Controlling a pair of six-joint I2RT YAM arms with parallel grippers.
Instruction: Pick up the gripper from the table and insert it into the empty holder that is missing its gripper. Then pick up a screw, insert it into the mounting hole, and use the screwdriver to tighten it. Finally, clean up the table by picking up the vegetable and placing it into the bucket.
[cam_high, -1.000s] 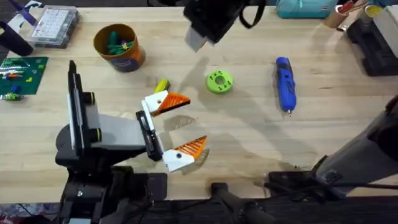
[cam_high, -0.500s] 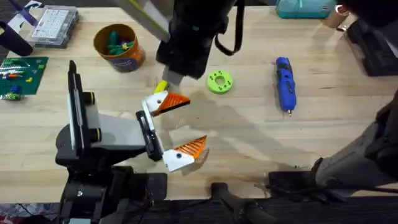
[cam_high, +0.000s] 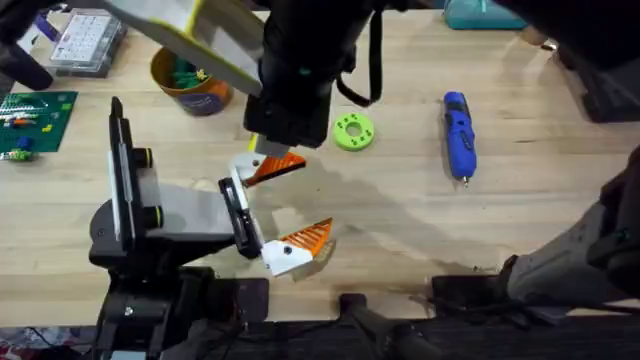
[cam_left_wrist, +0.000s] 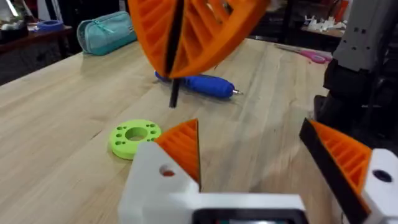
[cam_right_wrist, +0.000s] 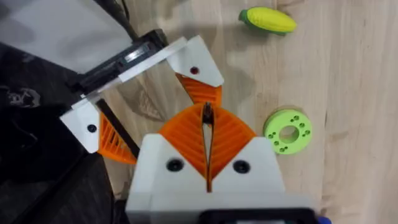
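Observation:
The holder (cam_high: 238, 215) lies at the front left on its grey-and-black stand. It carries two white fingers with orange pads. These are my left gripper (cam_high: 312, 197) (cam_left_wrist: 249, 134), which stands open. My right gripper (cam_right_wrist: 207, 124) (cam_left_wrist: 177, 62) hangs just above the holder's far finger (cam_right_wrist: 193, 74). It is shut on a thin black screw (cam_left_wrist: 175, 87). The vegetable (cam_right_wrist: 268, 20) lies on the wood beside it. The blue screwdriver (cam_high: 459, 135) (cam_left_wrist: 199, 84) lies at the right. The bucket (cam_high: 180, 80) stands at the back left, partly behind the right arm.
A lime green ring (cam_high: 353, 131) (cam_right_wrist: 287, 132) lies between holder and screwdriver. A clear compartment box (cam_high: 85, 40) and a green board (cam_high: 35, 115) sit at the far left. A teal pouch (cam_high: 490, 12) lies at the back edge.
The right arm has swung from the back middle leftward and nearer. It now hangs over the holder's far finger and covers the vegetable from above. The left gripper has not moved.

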